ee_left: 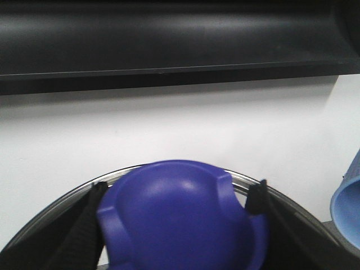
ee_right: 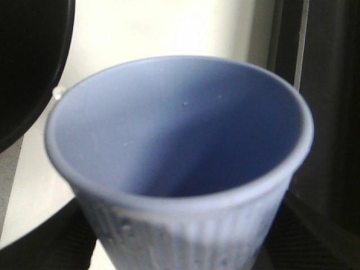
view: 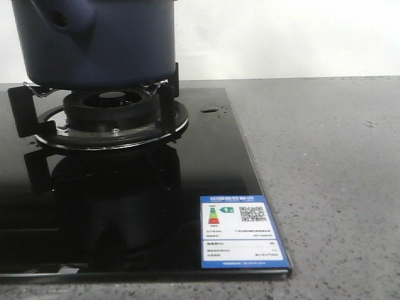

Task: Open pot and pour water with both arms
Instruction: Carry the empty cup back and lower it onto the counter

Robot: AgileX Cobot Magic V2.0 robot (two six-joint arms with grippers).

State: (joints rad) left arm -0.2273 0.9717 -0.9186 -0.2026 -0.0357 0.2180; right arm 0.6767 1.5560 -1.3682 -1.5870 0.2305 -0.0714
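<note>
The dark navy pot [view: 100, 44] stands on the gas burner at the back left, its stubby holed handle [view: 62, 22] facing the camera; its top is cut off by the frame. Neither gripper shows in the front view. My left gripper [ee_left: 179, 194] is shut on the blue knob [ee_left: 180, 219] of the glass lid [ee_left: 50, 211], whose metal rim shows against the white wall. My right gripper [ee_right: 180, 244] is shut on the light-blue ribbed cup [ee_right: 180, 135], seen from above its mouth; no water line shows inside. The cup's edge also shows in the left wrist view [ee_left: 349, 208].
The black glass stove top [view: 125, 206] carries the burner ring and pot supports [view: 112, 122] and an energy label sticker [view: 242, 232] at its front right corner. Grey speckled counter [view: 325, 175] lies to the right. A black hood [ee_left: 169, 39] hangs above. A dark round edge [ee_right: 28, 62] is beside the cup.
</note>
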